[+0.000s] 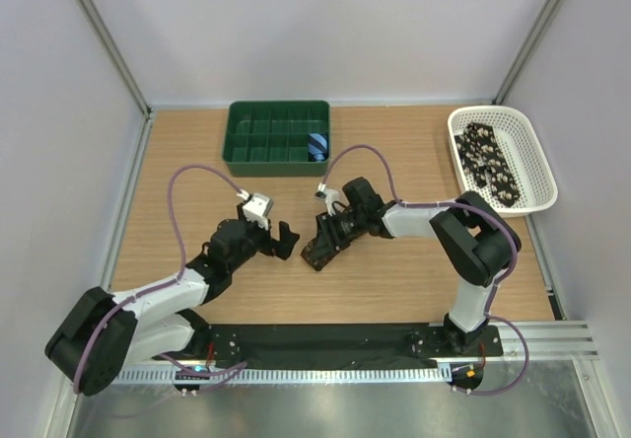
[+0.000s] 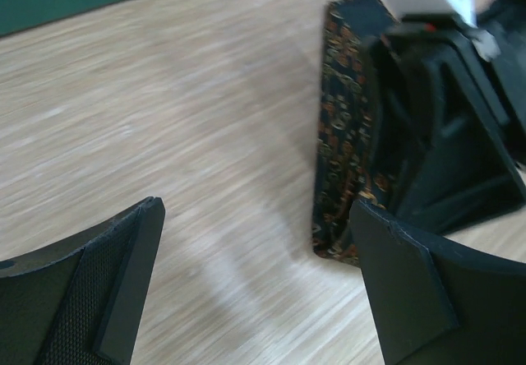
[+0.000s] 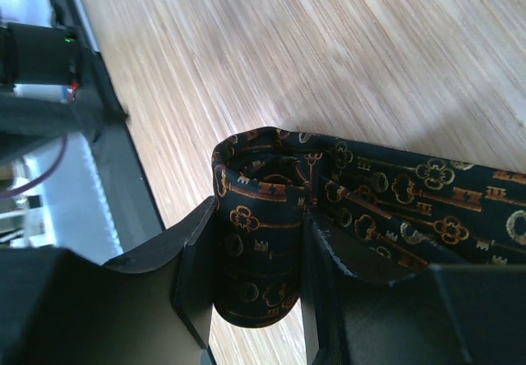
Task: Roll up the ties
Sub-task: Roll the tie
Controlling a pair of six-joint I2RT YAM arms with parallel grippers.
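The right gripper (image 3: 259, 287) is closed on the rolled part of the dark tie (image 3: 394, 192), which lies on the table (image 1: 394, 280) near its middle. The left gripper (image 2: 259, 217) stands wide open just beside it, holding nothing

A dark tie (image 1: 321, 249) printed with gold and orange keys lay at the centre of the top view. In the right wrist view its end was wound into a tight roll (image 3: 261, 242) at lower centre, the flat length running off right. More ties (image 1: 490, 162), black with pale spots, lay heaped at upper right.
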